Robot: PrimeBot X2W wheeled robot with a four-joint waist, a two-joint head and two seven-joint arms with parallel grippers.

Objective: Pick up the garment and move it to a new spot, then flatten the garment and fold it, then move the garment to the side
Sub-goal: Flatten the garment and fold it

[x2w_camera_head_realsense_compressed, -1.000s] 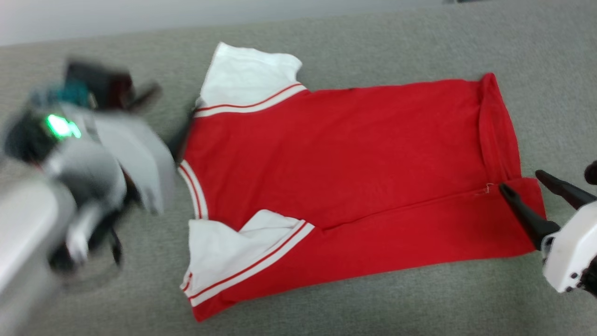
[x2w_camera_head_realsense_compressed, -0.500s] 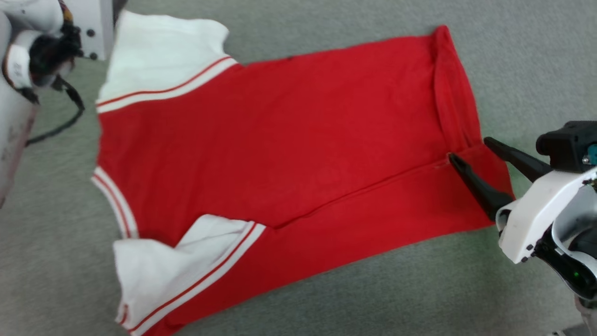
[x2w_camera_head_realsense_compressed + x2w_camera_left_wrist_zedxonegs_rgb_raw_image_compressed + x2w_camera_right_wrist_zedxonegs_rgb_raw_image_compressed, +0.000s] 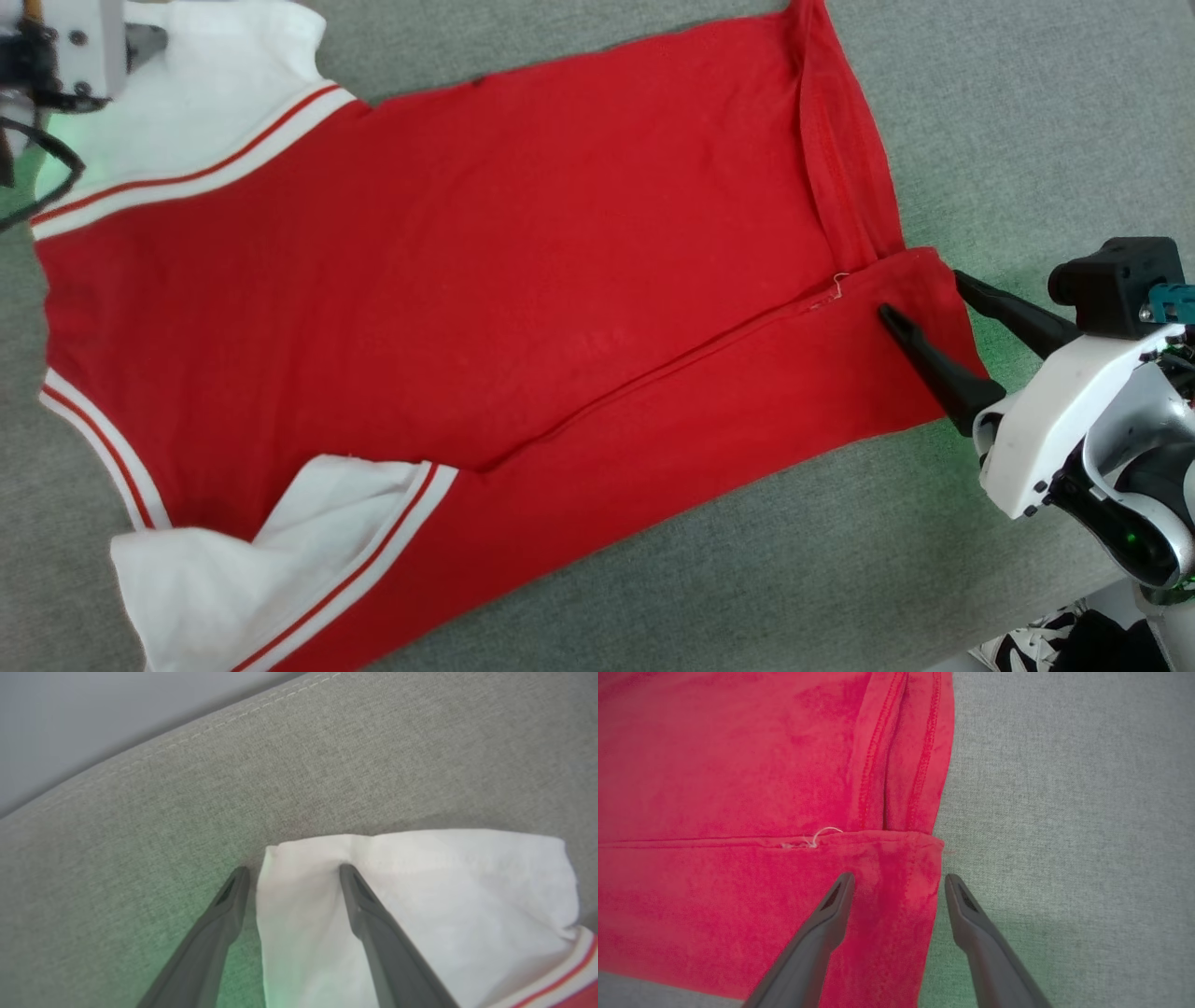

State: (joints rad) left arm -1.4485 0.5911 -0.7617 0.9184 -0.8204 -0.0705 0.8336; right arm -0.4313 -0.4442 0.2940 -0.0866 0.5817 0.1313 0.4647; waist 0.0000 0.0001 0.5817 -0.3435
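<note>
The garment [image 3: 523, 243], red with white short sleeves and red-and-white striped trim, lies spread on the grey upholstered surface [image 3: 1027, 121], with a long strip folded over along its near side. My right gripper [image 3: 920, 294] is open at the hem's near corner. In the right wrist view, the right gripper [image 3: 900, 877] straddles that red hem edge [image 3: 924, 858], one finger over cloth, the other over grey fabric. My left gripper [image 3: 293, 869] is open astride the edge of the far white sleeve [image 3: 420, 896]; its white wrist [image 3: 65, 47] shows at the head view's top left.
The grey surface ends in a stitched seam [image 3: 187, 737] beyond the far sleeve. Its near right corner drops off [image 3: 1074, 597], with something black and white [image 3: 1055, 644] below. Bare grey fabric lies right of the hem and along the near edge.
The head camera has swung in closer, so the whole picture shifted. My left arm went from beside the collar to the far white sleeve. The right gripper stays open at the hem corner.
</note>
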